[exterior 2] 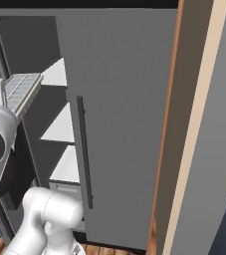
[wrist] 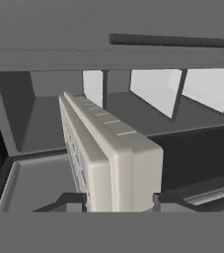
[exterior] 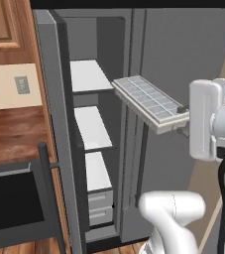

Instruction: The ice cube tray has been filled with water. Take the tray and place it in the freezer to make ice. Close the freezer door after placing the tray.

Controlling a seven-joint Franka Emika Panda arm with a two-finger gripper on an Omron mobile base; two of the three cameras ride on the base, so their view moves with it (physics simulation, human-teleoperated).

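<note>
The ice cube tray (exterior: 151, 101) is a pale grid of small square cells, held in the air slightly tilted, in front of the open freezer (exterior: 91, 129). My gripper (exterior: 183, 125) is shut on the tray's near right end. In the hand view the tray (wrist: 108, 146) stands on edge between my two dark fingertips (wrist: 71, 200), pointing toward the white freezer shelves (wrist: 158, 91). From the right base view the tray (exterior 2: 22, 89) sticks out past my wrist before the shelves. The freezer door (exterior: 52, 109) stands swung open at the left, seen edge-on.
The plain grey refrigerator door (exterior 2: 124, 114) with its dark vertical handle (exterior 2: 84, 149) is closed just right of the freezer. A black-fronted oven (exterior: 10, 203) sits at lower left. A wood panel and wall (exterior 2: 184, 149) close off the right side.
</note>
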